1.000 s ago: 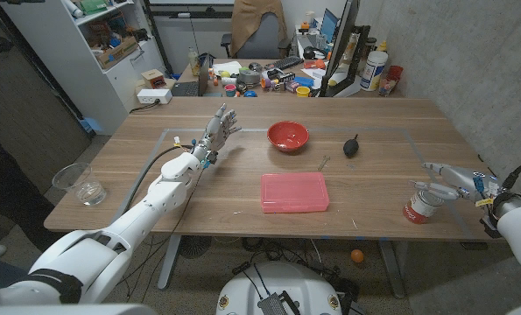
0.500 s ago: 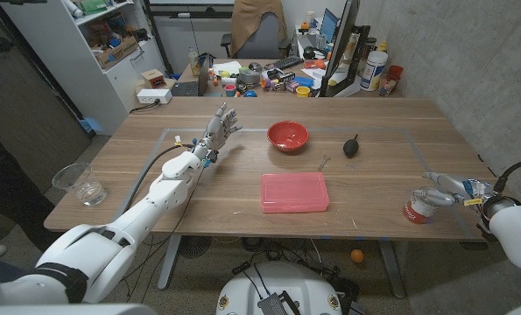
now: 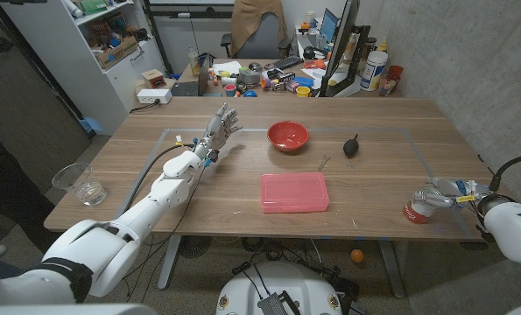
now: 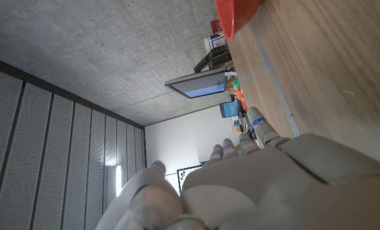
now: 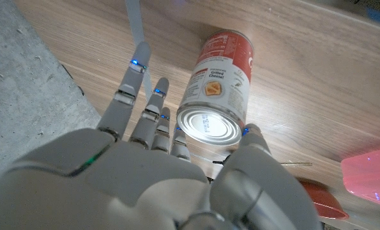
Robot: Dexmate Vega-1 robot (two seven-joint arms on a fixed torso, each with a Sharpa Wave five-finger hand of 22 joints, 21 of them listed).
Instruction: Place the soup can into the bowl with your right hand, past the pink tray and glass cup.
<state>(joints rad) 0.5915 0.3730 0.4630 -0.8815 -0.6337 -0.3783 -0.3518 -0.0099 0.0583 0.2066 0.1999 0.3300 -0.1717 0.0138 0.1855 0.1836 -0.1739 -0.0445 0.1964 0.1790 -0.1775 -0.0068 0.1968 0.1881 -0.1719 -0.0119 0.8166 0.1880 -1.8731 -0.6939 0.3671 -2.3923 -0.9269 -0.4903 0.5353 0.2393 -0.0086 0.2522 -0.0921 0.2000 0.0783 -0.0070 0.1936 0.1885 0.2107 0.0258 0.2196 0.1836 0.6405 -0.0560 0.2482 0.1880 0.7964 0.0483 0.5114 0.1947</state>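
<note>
By the right hand [image 5: 170,172], the soup can [image 5: 218,83] reads "Grilled Cheese".

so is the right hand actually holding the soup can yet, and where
Not clearly. The right hand is around the soup can's top end, fingers on one side and thumb on the other, but a closed grip cannot be told.

The surface [image 3: 374,188] was matt grainy wood. The can [image 5: 216,86] had a shiny metal lid and glossy paper label, the tray [image 3: 294,192] looked like smooth pink plastic, the cup [image 3: 81,184] clear glass.
</note>
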